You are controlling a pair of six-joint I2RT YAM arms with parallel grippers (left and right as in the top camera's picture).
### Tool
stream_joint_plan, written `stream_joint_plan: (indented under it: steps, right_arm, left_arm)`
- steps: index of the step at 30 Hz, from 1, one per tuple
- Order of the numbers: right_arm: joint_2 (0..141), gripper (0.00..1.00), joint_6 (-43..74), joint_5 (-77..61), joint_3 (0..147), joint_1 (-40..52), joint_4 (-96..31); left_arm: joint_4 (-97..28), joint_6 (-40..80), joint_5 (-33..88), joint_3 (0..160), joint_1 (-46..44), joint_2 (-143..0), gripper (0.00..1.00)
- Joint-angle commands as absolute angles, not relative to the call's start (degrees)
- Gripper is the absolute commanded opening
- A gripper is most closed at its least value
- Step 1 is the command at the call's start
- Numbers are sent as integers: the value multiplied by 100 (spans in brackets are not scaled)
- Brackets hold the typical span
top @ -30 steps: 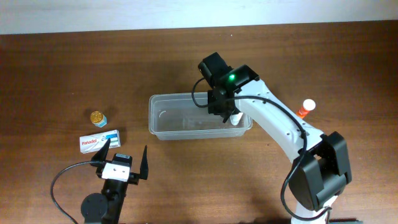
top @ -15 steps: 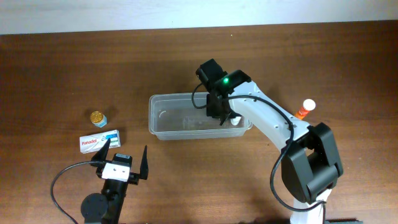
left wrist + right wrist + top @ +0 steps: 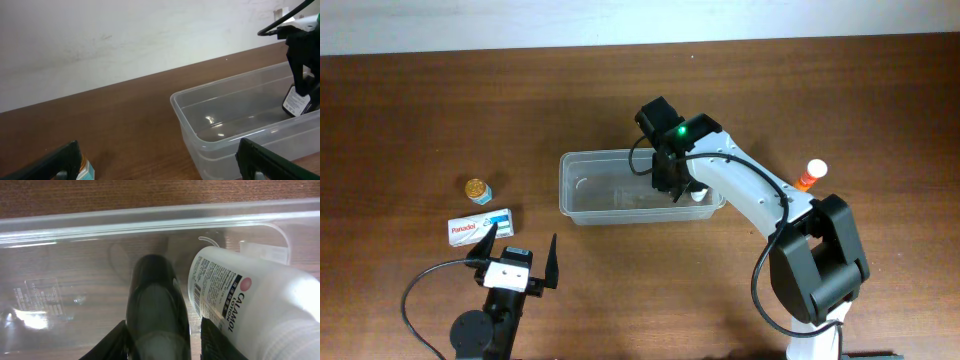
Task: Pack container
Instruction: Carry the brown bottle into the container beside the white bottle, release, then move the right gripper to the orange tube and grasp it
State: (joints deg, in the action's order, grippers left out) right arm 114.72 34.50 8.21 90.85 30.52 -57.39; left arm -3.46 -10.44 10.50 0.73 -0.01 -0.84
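Placement of the bottle [image 3: 240,300] at the right end of the container [image 3: 590,190], mid-table, seems in hand; whether the right gripper [image 3: 677,186] grips it is unclear; the left gripper [image 3: 517,250] hangs spread, empty. Next: lift clear, fetch another.

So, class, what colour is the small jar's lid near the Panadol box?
The lid is gold, seen best overhead.
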Motion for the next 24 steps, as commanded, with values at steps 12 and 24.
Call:
stream_joint_plan:
  steps: [12,24]
  right_arm:
    - [11480,40,3326,974,9596,3026,-5948]
    - [11474,42,2871,987,11996,3024,-7778]
  left_arm:
    - [-373,-991,1024,54,27,-30,99]
    - [-373,-993,1024,54,27,-30,99]
